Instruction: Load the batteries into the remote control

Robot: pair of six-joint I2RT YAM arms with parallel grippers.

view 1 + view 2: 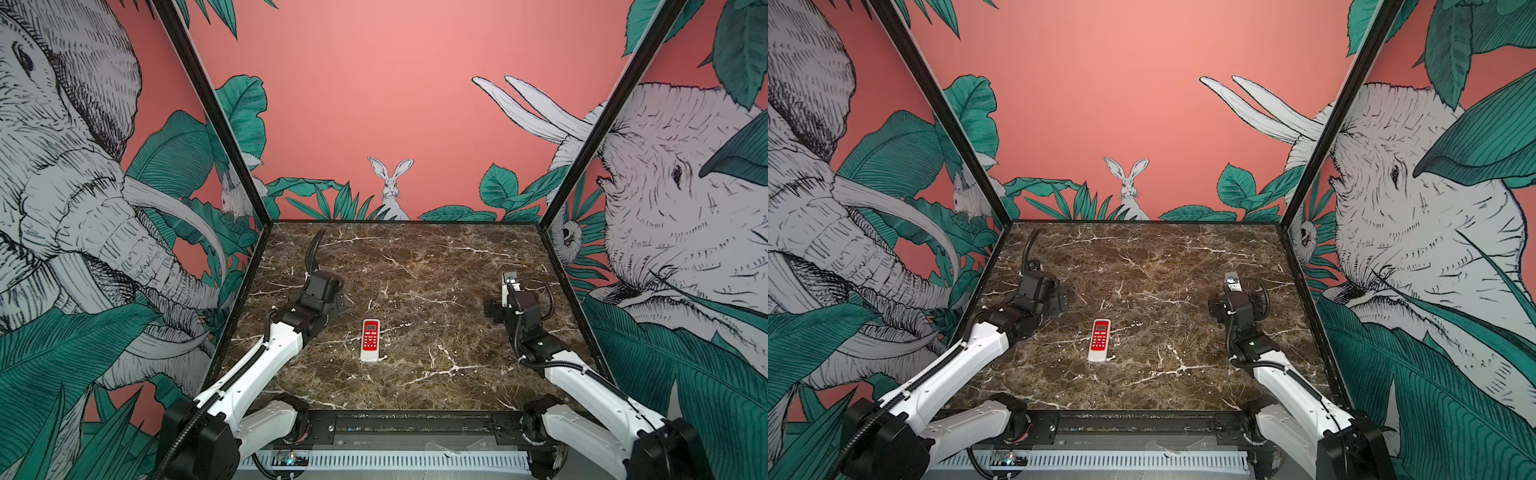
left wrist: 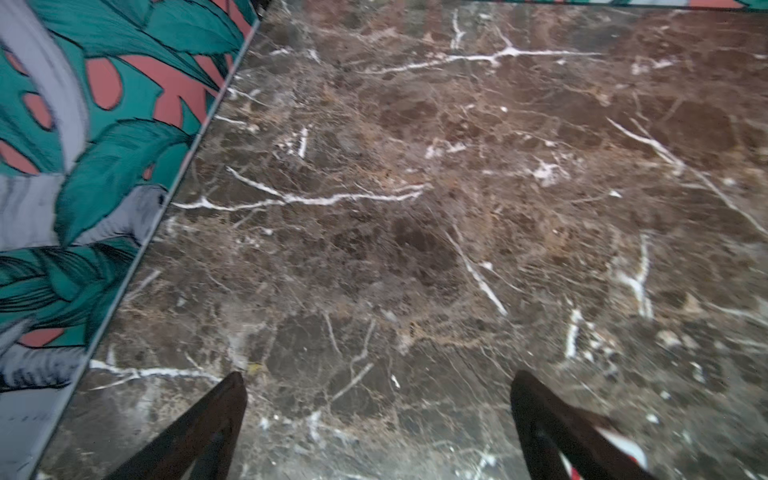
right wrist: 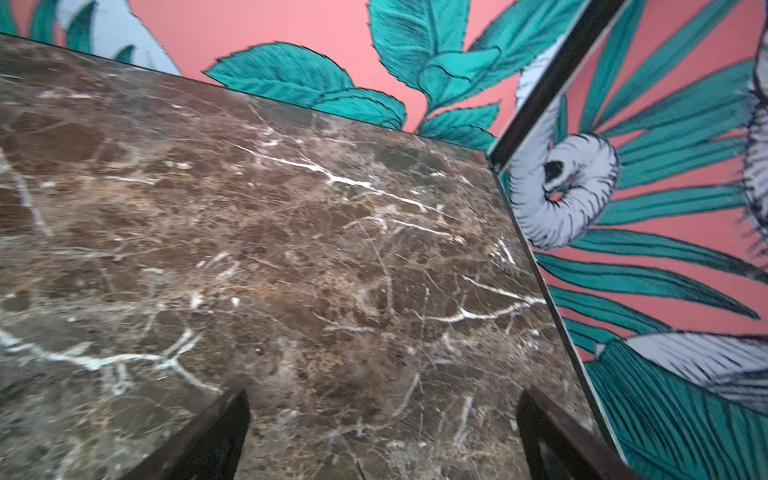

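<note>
Remote control [image 1: 370, 340], red face up, lying near the middle of the tabletop [image 1: 436, 270]. My left fingers [image 2: 208, 432] and my right fingers [image 3: 212, 440], both spread wide and empty, flank it without touching.

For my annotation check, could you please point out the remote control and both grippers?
remote control [image 1: 370, 340], in a top view, on its red front.
left gripper [image 2: 377, 376], left wrist view, midway between fingertips.
right gripper [image 3: 383, 392], right wrist view, midway between fingertips.
</note>
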